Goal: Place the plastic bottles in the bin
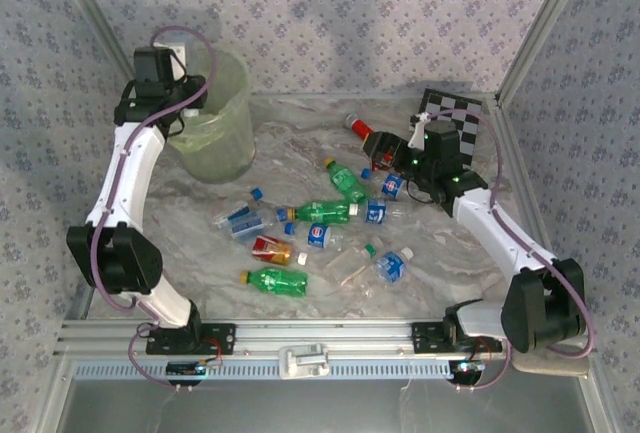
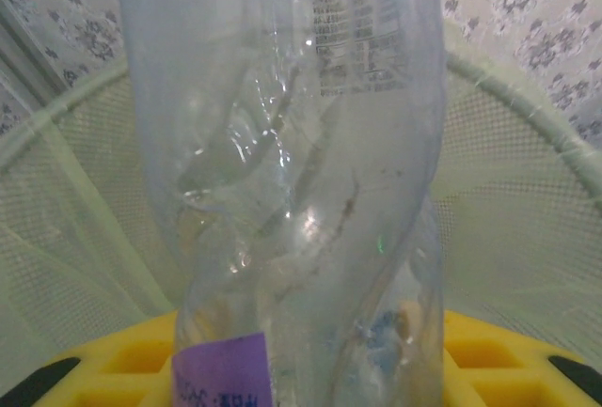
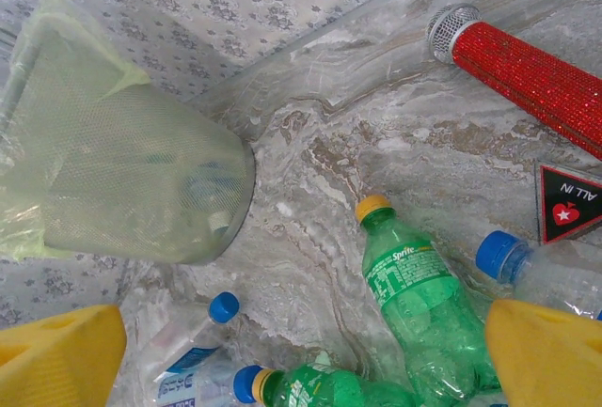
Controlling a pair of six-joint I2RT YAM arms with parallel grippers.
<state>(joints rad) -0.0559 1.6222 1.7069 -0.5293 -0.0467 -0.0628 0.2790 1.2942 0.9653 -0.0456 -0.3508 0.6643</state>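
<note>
My left gripper (image 1: 188,103) hangs over the mouth of the pale-green bin (image 1: 225,148) and is shut on a clear crumpled plastic bottle (image 2: 282,163) with a purple sticker. That bottle stands between the yellow fingers (image 2: 113,360), with the bin's rim (image 2: 527,92) behind it. Several plastic bottles lie in the middle of the table, among them a green one (image 1: 278,281) and a red-labelled one (image 1: 272,249). My right gripper (image 1: 395,168) hovers open above a green Sprite bottle (image 3: 414,294); nothing sits between its yellow fingers (image 3: 56,355).
A red glittery cylinder (image 3: 536,73) lies at the back right, next to a checkerboard (image 1: 452,113). Patterned walls and metal frame posts close in the table. Bare marbled surface lies between the bin (image 3: 122,181) and the bottle pile.
</note>
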